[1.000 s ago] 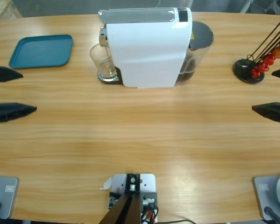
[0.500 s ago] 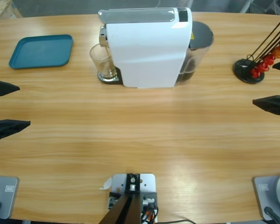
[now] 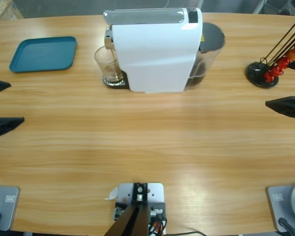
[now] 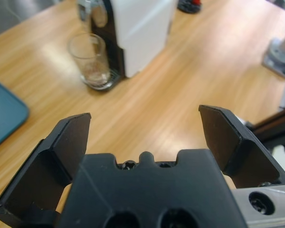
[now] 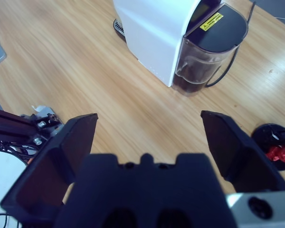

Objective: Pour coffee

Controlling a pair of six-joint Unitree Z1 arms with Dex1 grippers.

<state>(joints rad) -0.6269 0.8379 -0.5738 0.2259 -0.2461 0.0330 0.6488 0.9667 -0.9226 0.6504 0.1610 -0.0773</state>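
**Approach stage: both arms clear of the machine**

The left gripper [image 4: 145, 130] and right gripper [image 5: 149, 137] both stand with jaws spread wide, holding nothing, at opposite table edges. The glass [image 3: 106, 66] sits on the drip grate under the spout of the coffee machine [image 3: 155, 49]. No coffee is discernible in the glass. The teal tray [image 3: 43, 53] lies well apart. Judged next: the left arm, facing the glass, closes in and grips its wall squarely.
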